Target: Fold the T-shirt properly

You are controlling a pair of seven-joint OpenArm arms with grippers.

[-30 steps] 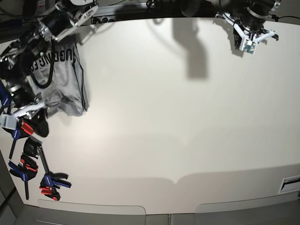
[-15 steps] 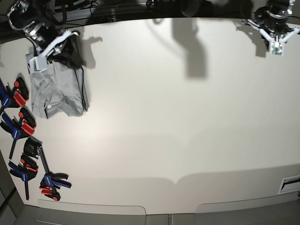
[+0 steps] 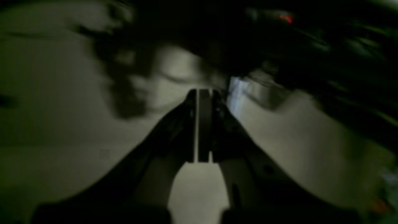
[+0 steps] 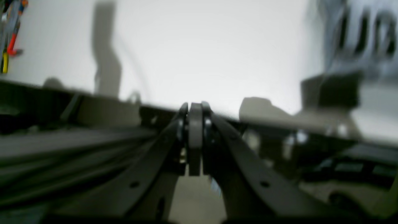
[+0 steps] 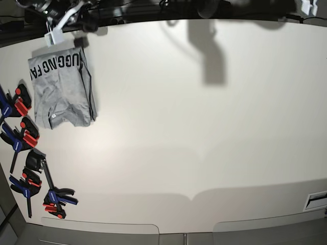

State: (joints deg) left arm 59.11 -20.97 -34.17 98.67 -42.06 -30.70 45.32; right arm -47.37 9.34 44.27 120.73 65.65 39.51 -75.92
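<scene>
The right gripper moved away from above the T-shirt toward the table's far edge, uncovering its black lettering, while the left arm withdrew almost out of view.

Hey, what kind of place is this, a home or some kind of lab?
Probably a robotics lab or workshop bench: a bare white table, spring clamps along its edge, and a folded grey T-shirt laid out as a test piece.
</scene>
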